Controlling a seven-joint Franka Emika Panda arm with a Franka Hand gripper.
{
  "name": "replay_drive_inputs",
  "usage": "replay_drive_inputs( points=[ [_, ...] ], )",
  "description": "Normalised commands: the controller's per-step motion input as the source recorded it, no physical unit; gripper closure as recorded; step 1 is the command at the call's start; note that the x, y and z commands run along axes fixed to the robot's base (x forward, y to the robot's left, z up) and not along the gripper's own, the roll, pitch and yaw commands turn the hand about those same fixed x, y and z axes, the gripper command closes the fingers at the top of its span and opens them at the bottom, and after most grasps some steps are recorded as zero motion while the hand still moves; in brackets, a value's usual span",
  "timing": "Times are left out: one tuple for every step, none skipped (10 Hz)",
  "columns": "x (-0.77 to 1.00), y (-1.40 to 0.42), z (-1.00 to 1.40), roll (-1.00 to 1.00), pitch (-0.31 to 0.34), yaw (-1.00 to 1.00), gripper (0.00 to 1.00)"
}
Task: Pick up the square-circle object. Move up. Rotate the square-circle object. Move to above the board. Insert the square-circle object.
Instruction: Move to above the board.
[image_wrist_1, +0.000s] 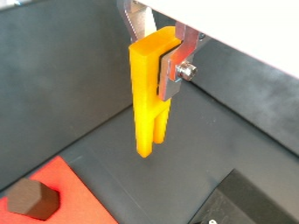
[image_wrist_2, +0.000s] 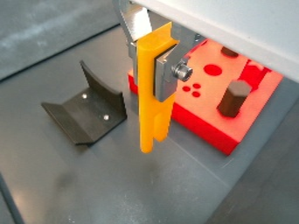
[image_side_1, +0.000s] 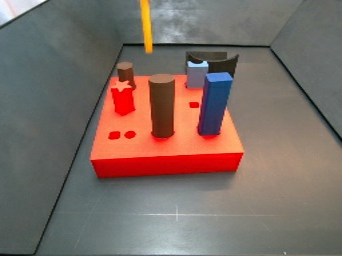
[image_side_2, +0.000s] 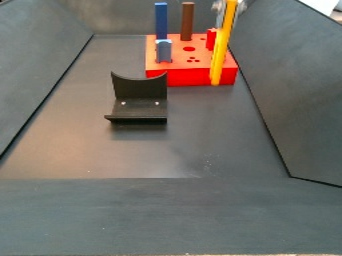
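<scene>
Item: square-circle object (image_wrist_1: 149, 96), an orange-yellow slim piece, hanging with its long axis vertical, joined end uppermost and its two parallel legs pointing straight down; in a wrist view (image_wrist_2: 155, 92) it is showing as a tall bar running from the upper centre of the frame to just below the middle. Holder: gripper (image_wrist_1: 156, 48), its silver finger plates pressing against both sides of the piece's upper end, clamping it; the fingers (image_wrist_2: 177, 72) are showing a screw head on the near plate. Location: the piece is hanging in the air, touching nothing below; in a side view (image_side_1: 146, 25) it is appearing at the top centre of the frame, beyond the far edge of the board (image_side_1: 167, 150), and in a side view (image_side_2: 227, 27) at the upper right, overlapping the board's (image_side_2: 201, 72) right part, with the gripper's fingertips showing at the top edge of the latter view. Board: red square slab carrying a dark brown cylinder (image_side_1: 162, 105), a blue square post (image_side_1: 215, 102) and a small red star-shaped peg (image_side_1: 123, 100), all standing upright. Fixture (image_side_2: 136, 97): dark L-shaped bracket sitting on the floor, apart from the board, left of centre in that frame.
</scene>
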Motion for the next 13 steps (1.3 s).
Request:
replay_drive_inputs(
  points=[
    [-0.01, -0.03, 0.65, 0.15, 0.075, 0.04, 1.0],
    [0.0, -0.02, 0.47, 0.14, 0.085, 0.04, 1.0],
    [0.01, -0.02, 0.23, 0.14, 0.094, 0.04, 1.0],
    [0.21, -1.0, 0.38, -0.05, 0.396, -0.29, 1.0],
    [0.21, -1.0, 0.35, -0.05, 0.387, -0.26, 1.0],
    [0.22, -1.0, 0.37, -0.05, 0.344, -0.15, 1.0],
    [0.23, -1.0, 0.36, -0.09, 0.253, -0.09, 1.0],
    [0.24, -1.0, 0.35, -0.05, 0.17, -0.03, 1.0],
    [0.24, -1.0, 0.36, -0.01, 0.143, -0.01, 1.0],
    [0.26, -1.0, 0.36, -0.01, 0.126, 0.0, 1.0],
    [0.27, -1.0, 0.36, -0.01, 0.119, 0.0, 1.0],
    [0.28, -1.0, 0.36, 0.02, 0.124, 0.01, 1.0],
    [0.3, -0.92, 0.33, 0.01, 0.129, 0.01, 1.0]
  ],
)
